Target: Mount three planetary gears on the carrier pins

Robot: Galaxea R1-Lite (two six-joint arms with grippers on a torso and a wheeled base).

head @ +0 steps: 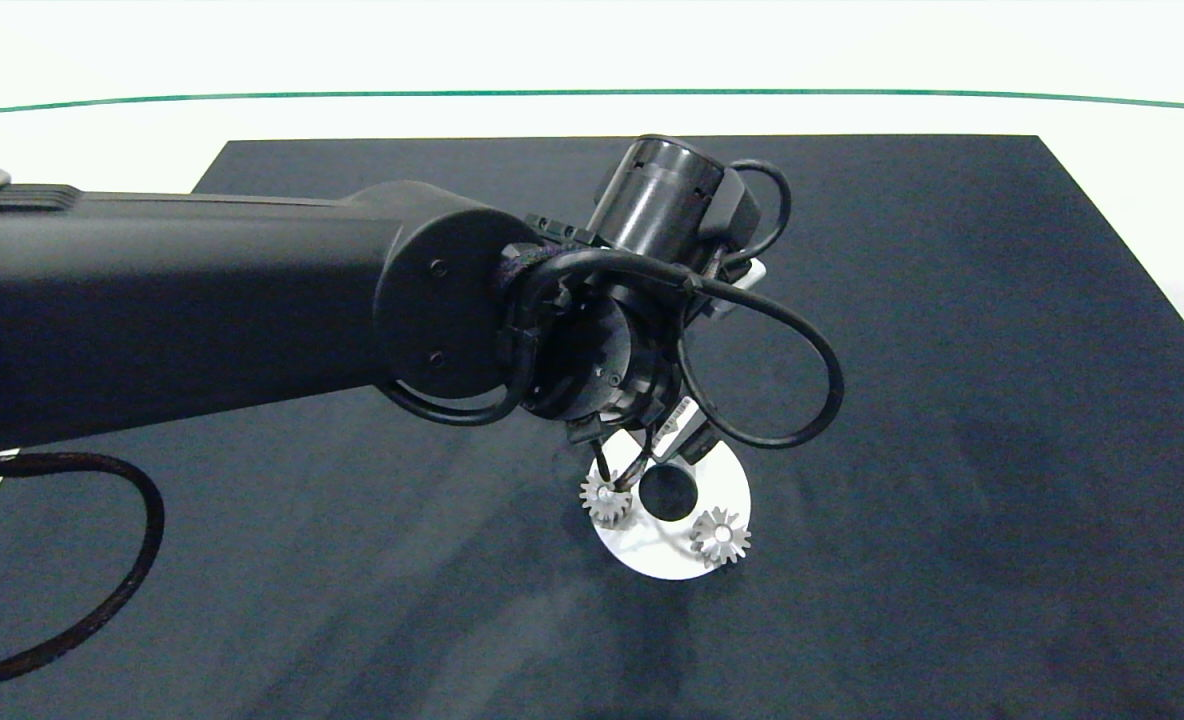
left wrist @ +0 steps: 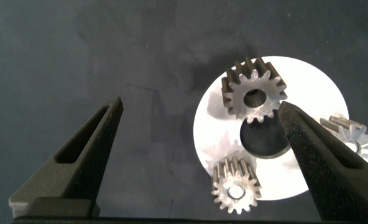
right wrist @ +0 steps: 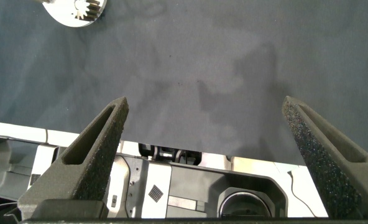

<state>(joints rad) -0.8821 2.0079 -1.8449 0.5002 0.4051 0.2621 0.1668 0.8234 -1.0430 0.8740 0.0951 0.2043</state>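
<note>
disc [left wrist: 308, 99]: plain white, dark centre hole
planetary gears [left wrist: 254, 90]: silver-grey metal, toothed rims
mat [head: 952, 400]: dark charcoal, faintly mottled
tabletop [head: 102, 120]: white, thin green line
left arm [head: 172, 300]: matte black

surface: dark mat [head: 952, 400] | under it: white table [head: 1132, 120] | edge: green line [head: 592, 94]

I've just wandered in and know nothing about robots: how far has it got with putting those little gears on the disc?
It looks nearly done. In the left wrist view three planetary gears sit on the white carrier disc: one with its pin filling the bore, one partly hidden, and one whose bore looks dark, so I cannot confirm seating. The left gripper hangs open above. The right gripper waits open, away from the disc.
</note>
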